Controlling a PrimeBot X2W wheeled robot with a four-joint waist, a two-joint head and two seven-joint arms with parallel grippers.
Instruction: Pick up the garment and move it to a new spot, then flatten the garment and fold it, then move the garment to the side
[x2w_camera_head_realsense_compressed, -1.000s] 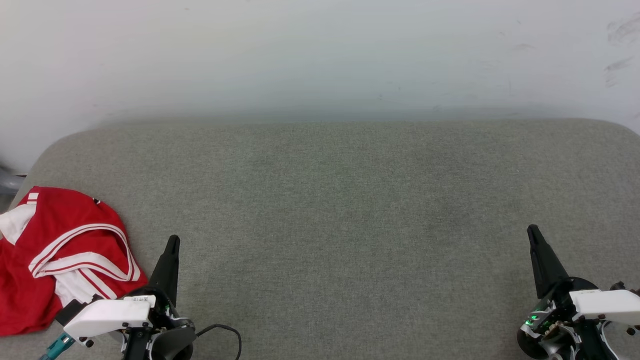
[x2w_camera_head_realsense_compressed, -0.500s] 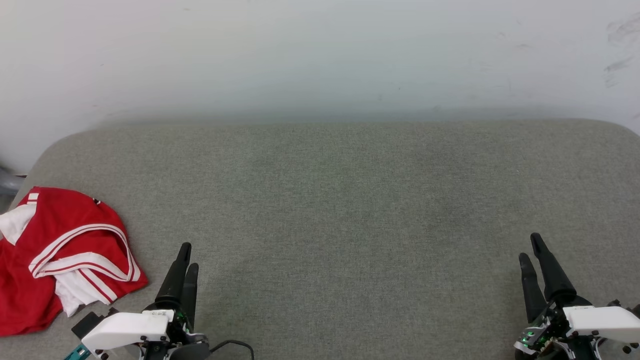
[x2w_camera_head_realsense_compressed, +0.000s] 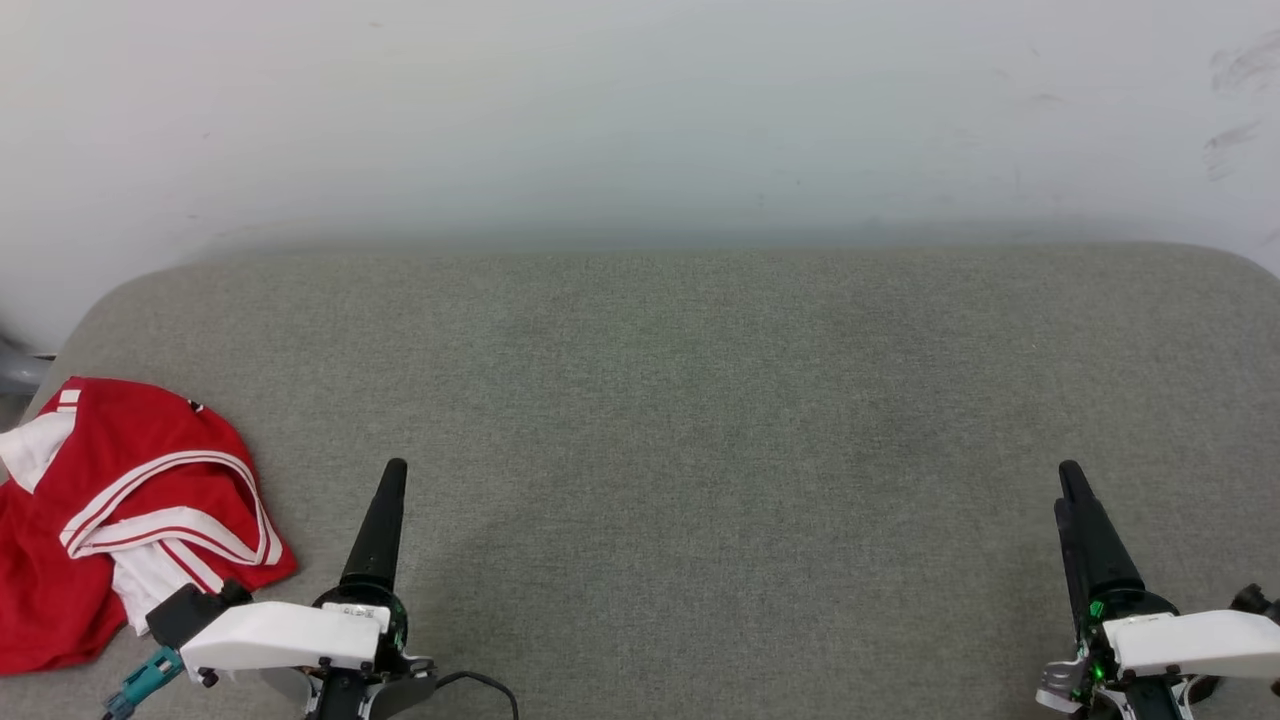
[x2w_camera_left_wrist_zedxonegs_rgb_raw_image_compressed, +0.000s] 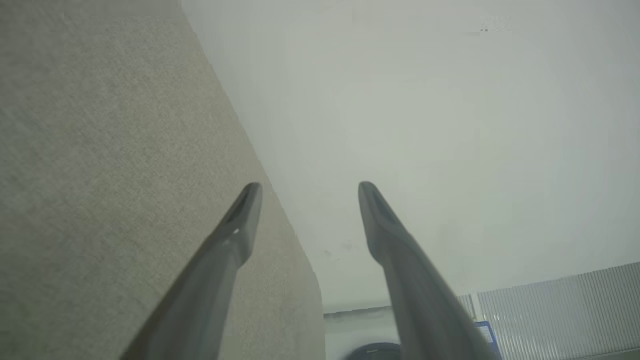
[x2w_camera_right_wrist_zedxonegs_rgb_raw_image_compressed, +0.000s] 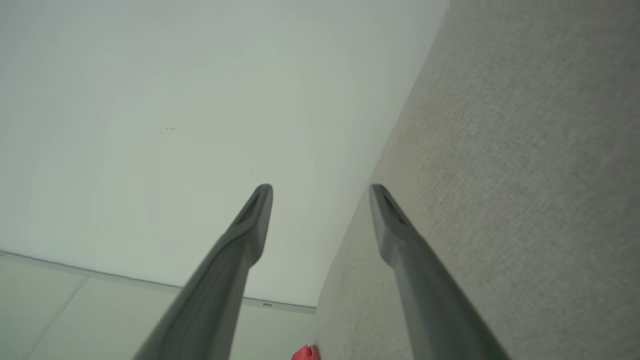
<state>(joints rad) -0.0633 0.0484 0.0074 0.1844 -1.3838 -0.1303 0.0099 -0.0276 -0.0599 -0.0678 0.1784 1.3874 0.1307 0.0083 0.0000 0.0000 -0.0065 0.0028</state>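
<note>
Left pincer (x2w_camera_left_wrist_zedxonegs_rgb_raw_image_compressed: 307, 186) and right pincer (x2w_camera_right_wrist_zedxonegs_rgb_raw_image_compressed: 320, 187) are released, empty; the left should pinch the red jersey (x2w_camera_head_realsense_compressed: 130, 440) at a raised fold.

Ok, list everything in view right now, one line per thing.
garment: one, red with white sleeves and striped trim, crumpled at the near left corner of the padded surface
padded surface: one, grey-green fabric, across the head view
wall: one, white, behind the surface
ribbed panel: one, pale grey, lower right of the left wrist view
cable: one, black, looping by the left wrist
left gripper: one, dark fingers, open and empty, to the right of the garment with its fingers clear of it
right gripper: one, dark fingers, open and empty, over the surface's near right
</note>
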